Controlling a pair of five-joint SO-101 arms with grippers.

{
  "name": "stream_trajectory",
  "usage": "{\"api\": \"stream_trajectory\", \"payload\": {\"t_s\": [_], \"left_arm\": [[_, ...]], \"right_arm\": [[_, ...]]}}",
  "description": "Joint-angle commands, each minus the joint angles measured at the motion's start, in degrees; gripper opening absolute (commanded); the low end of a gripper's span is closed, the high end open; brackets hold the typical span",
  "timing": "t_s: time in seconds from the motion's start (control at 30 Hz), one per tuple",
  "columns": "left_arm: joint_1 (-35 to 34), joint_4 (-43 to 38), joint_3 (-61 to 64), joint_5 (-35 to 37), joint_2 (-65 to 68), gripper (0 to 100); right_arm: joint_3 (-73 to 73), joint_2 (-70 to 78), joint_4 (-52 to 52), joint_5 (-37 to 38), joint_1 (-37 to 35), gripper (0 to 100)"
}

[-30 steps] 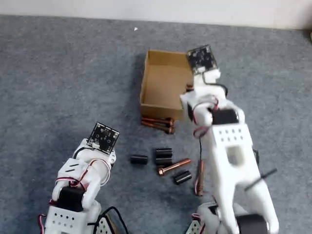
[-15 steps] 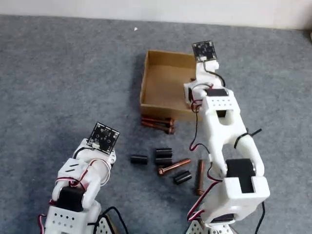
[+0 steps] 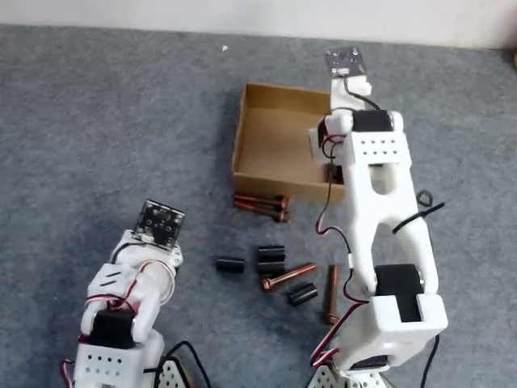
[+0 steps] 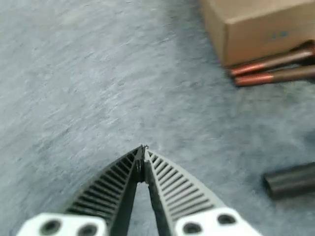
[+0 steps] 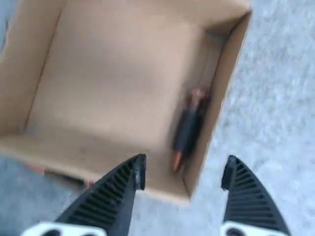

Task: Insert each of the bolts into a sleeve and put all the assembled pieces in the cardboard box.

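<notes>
Hanging open, empty, over the cardboard box (image 3: 271,184), right pincer (image 5: 184,160) should rise straight, sparing the assembled piece (image 5: 188,129) inside; left pincer (image 4: 141,157) closed, empty.

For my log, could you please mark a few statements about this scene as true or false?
1. The right arm's jaws stand open above the brown cardboard box. True.
2. That box is empty. False: a copper bolt in a black sleeve lies along one inner wall.
3. The left arm's jaws grip a black sleeve. False: they are shut on nothing above the grey carpet.
4. Two bare copper bolts lie side by side just outside the box. True.
</notes>
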Motion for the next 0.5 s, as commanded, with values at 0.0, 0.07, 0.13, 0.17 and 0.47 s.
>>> {"api": "stream_trajectory", "payload": {"t_s": [0.0, 0.07, 0.13, 0.17, 0.47], "left_arm": [[-4.1, -2.8, -1.1, -0.7, -0.5, 1], [-4.6, -2.8, -1.4, -0.7, -0.5, 1], [-4.6, -2.5, -1.9, -0.7, -0.4, 1], [-4.6, -2.5, -1.9, -0.7, -0.4, 1], [-10.9, -2.4, -3.8, 1.4, -0.3, 1]], "right_arm": [[-4.6, -1.5, 9.4, 5.9, -4.3, 23.2], [-4.8, -1.6, 13.3, 7.5, -6.2, 21.1], [-4.8, -1.6, 16.2, 8.3, -7.8, 19.7], [-4.8, -1.6, 17.5, 8.4, -8.6, 19.5], [-2.1, -6.3, 21.3, 9.1, -17.3, 19.5]]}}
